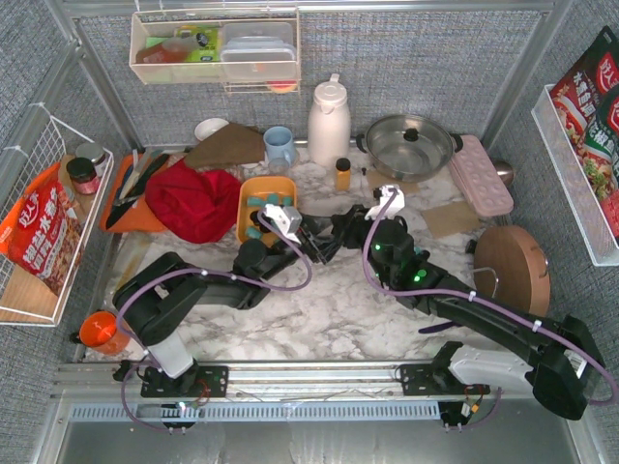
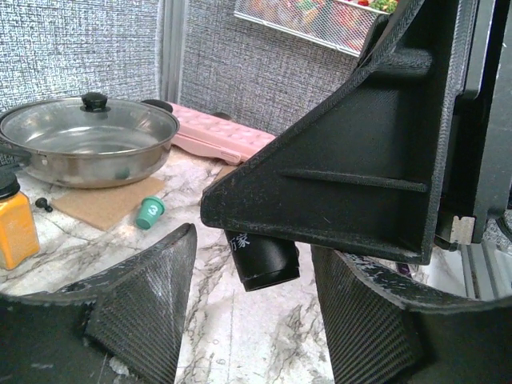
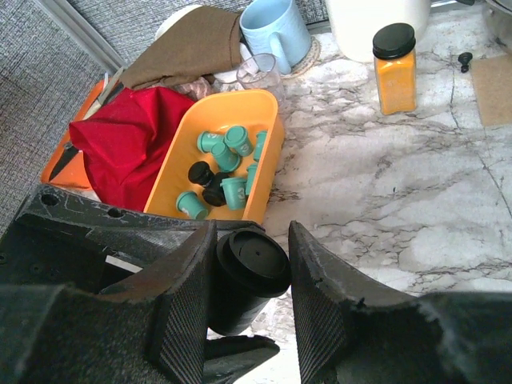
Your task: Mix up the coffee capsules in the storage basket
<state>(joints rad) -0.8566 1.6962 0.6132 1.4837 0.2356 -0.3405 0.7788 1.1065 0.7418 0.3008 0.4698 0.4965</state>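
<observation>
Coffee capsules (image 3: 226, 158) are piled in the storage basket (image 3: 216, 112). I count seven teal and two black, though overlaps may hide one. One more black capsule (image 3: 252, 264) is just off the basket's near end, with the right end effector (image 3: 250, 232) clamped on its sides. One teal stray (image 2: 149, 211) sits well apart from the basket, on its right, beside a piece of brown card.

Handling, my read: the pods are light, stiff and thin-walled. They're smooth and tapered, so they'll roll and could squirt out of a hard pinch. Best to grip across the body just under the rim, or simply nudge the pile.

Left end effector (image 2: 254, 240) has its fingers spread with the clamped black capsule between them, and it faces the right one.

Around the basket on the surface (image 3: 384, 184): one red cloth (image 3: 120, 148) touching its left side, one blue mug (image 3: 272, 32) behind, one orange jar (image 3: 395, 68) to the right.
</observation>
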